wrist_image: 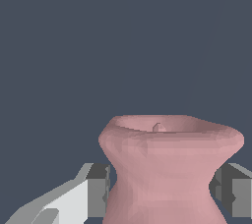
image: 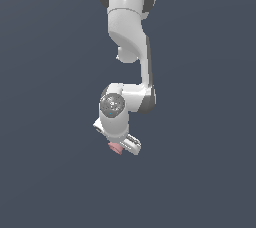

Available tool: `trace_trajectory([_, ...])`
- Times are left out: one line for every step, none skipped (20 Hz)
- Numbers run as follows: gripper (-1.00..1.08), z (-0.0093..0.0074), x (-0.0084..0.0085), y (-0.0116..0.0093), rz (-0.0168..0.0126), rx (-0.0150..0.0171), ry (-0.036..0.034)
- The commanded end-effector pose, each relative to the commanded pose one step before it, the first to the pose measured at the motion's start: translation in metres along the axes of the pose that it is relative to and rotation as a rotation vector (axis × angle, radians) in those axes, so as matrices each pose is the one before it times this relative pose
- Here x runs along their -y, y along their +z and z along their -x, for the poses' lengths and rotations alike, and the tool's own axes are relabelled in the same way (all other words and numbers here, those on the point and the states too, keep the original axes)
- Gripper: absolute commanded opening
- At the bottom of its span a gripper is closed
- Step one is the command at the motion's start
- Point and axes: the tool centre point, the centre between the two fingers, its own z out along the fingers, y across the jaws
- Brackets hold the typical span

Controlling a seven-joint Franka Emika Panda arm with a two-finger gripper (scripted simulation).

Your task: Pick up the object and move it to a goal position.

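Wrist view shows me the claw (wrist_image: 160,191) closed on the pink spool (wrist_image: 167,169) at its narrow waist, low in frame, its long axis crossing the fingers (wrist_image: 98,188).

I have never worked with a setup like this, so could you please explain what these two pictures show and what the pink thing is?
These are simulator renders of a single white robot arm. The exterior view looks at the lower part of the arm against a plain dark background. The wrist view comes from a camera on the arm's wrist, looking out between the fingers. At the arm's tip is the gripper, a two-fingered clamp. The pink spool-shaped piece sits between its fingers at the narrow waist; it appears gripped, though contact is hard to confirm. In the exterior view it peeks out as a small pink patch.
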Motion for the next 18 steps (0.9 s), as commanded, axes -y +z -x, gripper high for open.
trace_trajectory([-1.0,0.00025,-0.00026,-0.00036,-0.00017,-0.00029,0.00001])
trace_trajectory([-1.0,0.00043,-0.00038,-0.0002,0.0,0.0,0.0])
trace_trajectory([-1.0,0.0006,-0.00054,-0.00029,0.0,0.0,0.0])
trace_trajectory([-1.0,0.00092,-0.00042,-0.00021,0.00011,0.0002,-0.00043])
trace_trajectory([-1.0,0.00096,-0.00085,-0.00046,0.0,0.0,0.0])
trace_trajectory([-1.0,0.00114,-0.00102,-0.00054,0.0,0.0,0.0])
trace_trajectory([-1.0,0.00133,-0.00118,-0.00063,0.0,0.0,0.0])
trace_trajectory([-1.0,0.00152,-0.00135,-0.00072,0.0,0.0,0.0])
trace_trajectory([-1.0,0.00172,-0.00153,-0.00082,0.0,0.0,0.0])
trace_trajectory([-1.0,0.00192,-0.00171,-0.00092,0.0,0.0,0.0])
trace_trajectory([-1.0,0.00213,-0.00189,-0.00102,0.0,0.0,0.0])
trace_trajectory([-1.0,0.00234,-0.00208,-0.00112,0.0,0.0,0.0])
trace_trajectory([-1.0,0.00256,-0.00228,-0.00123,0.0,0.0,0.0])
trace_trajectory([-1.0,0.00279,-0.00249,-0.00134,0.0,0.0,0.0])
trace_trajectory([-1.0,0.00303,-0.0027,-0.00145,0.0,0.0,0.0])
trace_trajectory([-1.0,0.00328,-0.00292,-0.00158,0.0,0.0,0.0])
trace_trajectory([-1.0,0.00354,-0.00316,-0.0017,0.0,0.0,0.0])
trace_trajectory([-1.0,0.0038,-0.0034,-0.00183,0.0,0.0,0.0])
